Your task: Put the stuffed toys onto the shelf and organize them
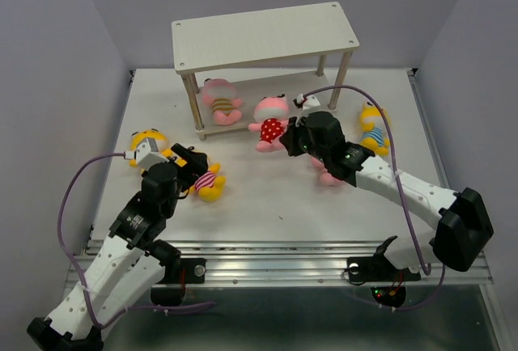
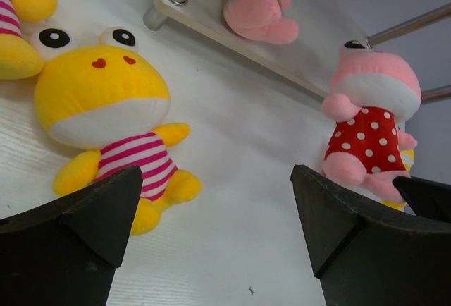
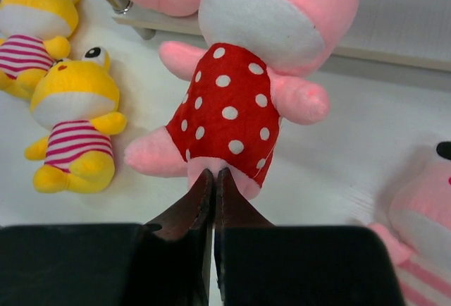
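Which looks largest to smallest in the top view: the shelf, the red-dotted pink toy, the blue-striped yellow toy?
1. shelf, by far the largest.
2 and 3. red-dotted pink toy and blue-striped yellow toy: about alike here, too close to rank.

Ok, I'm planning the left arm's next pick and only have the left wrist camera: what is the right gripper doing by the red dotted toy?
Observer: The right gripper is shut, its tips against the bottom edge of the red dotted toy. I can't tell if it pinches fabric.
Operator: Is anything on the top board of the shelf?
Observer: No toy on it, seen from the top camera.
Operator: Are there toys outside my view?
Observer: A blue-striped yellow toy lies on the table, behind the right arm.
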Controlling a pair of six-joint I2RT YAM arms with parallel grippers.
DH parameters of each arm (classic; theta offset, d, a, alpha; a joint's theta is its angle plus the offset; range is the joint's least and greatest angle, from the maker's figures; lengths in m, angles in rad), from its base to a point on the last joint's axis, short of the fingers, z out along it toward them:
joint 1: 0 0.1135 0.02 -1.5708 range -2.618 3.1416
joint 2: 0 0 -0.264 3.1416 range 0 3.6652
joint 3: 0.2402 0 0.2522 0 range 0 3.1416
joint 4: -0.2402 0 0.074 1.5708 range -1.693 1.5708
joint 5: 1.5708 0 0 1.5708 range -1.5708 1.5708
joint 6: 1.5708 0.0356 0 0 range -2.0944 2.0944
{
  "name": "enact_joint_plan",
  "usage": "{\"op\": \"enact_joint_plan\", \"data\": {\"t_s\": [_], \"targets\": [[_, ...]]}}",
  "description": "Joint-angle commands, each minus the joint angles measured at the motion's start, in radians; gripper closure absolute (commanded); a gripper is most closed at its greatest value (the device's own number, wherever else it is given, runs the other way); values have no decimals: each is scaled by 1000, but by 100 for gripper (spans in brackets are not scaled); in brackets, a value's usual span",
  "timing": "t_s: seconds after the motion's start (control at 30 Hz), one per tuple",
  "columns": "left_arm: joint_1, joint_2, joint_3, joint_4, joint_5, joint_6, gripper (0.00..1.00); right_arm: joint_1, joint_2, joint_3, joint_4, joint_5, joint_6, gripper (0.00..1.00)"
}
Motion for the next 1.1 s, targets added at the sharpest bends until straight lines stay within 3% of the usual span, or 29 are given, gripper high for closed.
{"op": "enact_joint_plan", "data": {"t_s": [0.0,0.37,0.9,1.07], "targets": [[-1,-20,-12,9,-29,-5,1,-15,77,95,169,1,-38,99],[0,-25,-20,16,-26,-5,1,-168,267,148,418,-131,-10,99],[0,-15,-13,11,-14,0,1,-208,432,199,552,-267,-6,99],[0,-25,-20,9,-12,-5,1,-208,464,218,552,-240,-20,99]]}}
